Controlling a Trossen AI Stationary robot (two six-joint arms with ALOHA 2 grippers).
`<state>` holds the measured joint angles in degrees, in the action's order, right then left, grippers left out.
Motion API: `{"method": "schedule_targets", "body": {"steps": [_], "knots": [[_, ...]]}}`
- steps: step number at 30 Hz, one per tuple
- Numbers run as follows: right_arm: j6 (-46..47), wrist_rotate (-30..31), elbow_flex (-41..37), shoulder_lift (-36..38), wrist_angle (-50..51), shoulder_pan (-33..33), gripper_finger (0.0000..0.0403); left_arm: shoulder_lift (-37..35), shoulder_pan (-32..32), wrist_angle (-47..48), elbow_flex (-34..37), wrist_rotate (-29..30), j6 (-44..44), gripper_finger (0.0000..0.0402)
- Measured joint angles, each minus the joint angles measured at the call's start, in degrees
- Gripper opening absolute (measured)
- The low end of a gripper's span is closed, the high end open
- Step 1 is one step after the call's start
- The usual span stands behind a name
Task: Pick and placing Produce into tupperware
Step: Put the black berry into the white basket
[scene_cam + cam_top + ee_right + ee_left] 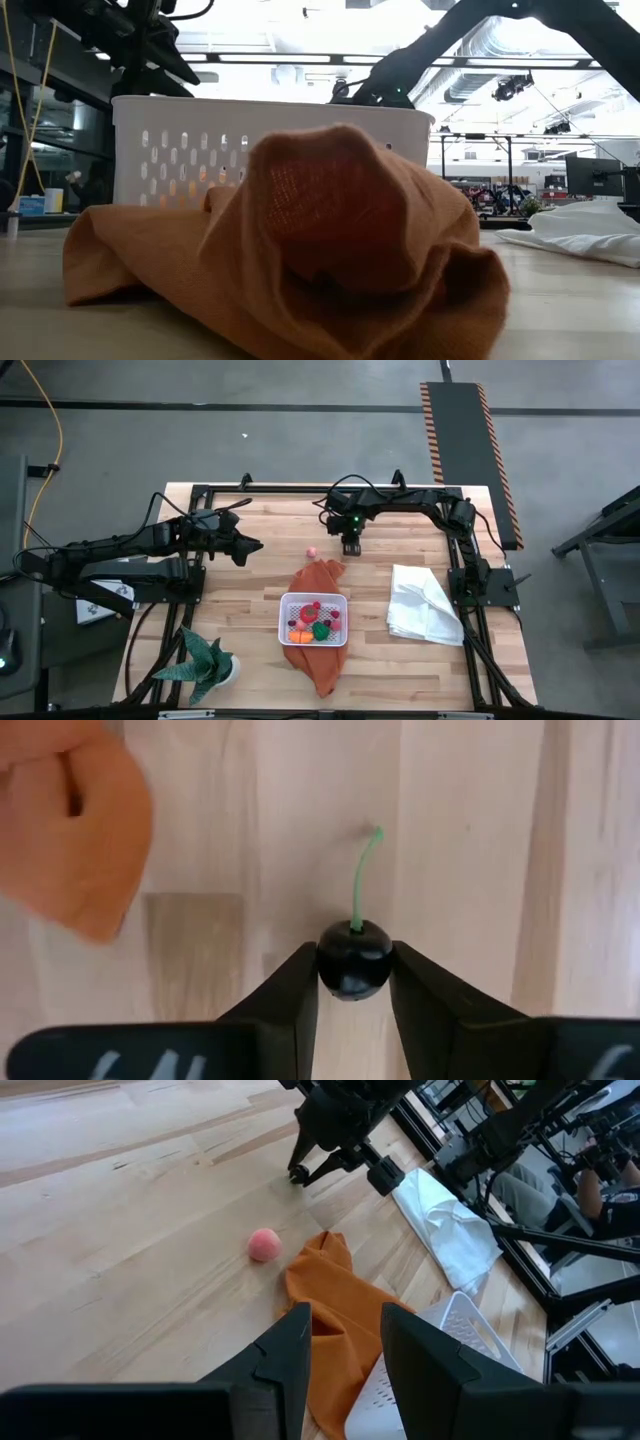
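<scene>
Right gripper [352, 982] pinches the dark cherry [354, 958] at its fingertips only; you risk it squirting out on lift. Left gripper [345, 1342] is part-open, empty.

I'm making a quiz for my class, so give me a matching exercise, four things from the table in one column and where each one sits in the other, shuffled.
Things:
1. dark cherry
2. pink fruit
3. tupperware
4. plant

Places:
A. on the orange cloth
B. between the right gripper fingers
C. near corner by the left arm
D. bare wood beside the cloth's far tip

Pairs: 1-B, 2-D, 3-A, 4-C
</scene>
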<state>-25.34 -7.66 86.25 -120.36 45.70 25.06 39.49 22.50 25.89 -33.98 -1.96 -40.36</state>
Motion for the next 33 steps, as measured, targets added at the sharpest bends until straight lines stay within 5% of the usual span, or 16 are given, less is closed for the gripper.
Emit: {"method": "schedule_targets", "body": {"steps": [20,33], "knots": [[1.0,0.0,24.8,0.0,17.2,0.1,0.0089,0.0,0.0,0.0,0.0,0.0,0.9,0.0111],[5.0,0.0,31.5,0.0,23.7,0.1,0.0089,0.0,0.0,0.0,0.0,0.0,1.0,0.0111]]}}
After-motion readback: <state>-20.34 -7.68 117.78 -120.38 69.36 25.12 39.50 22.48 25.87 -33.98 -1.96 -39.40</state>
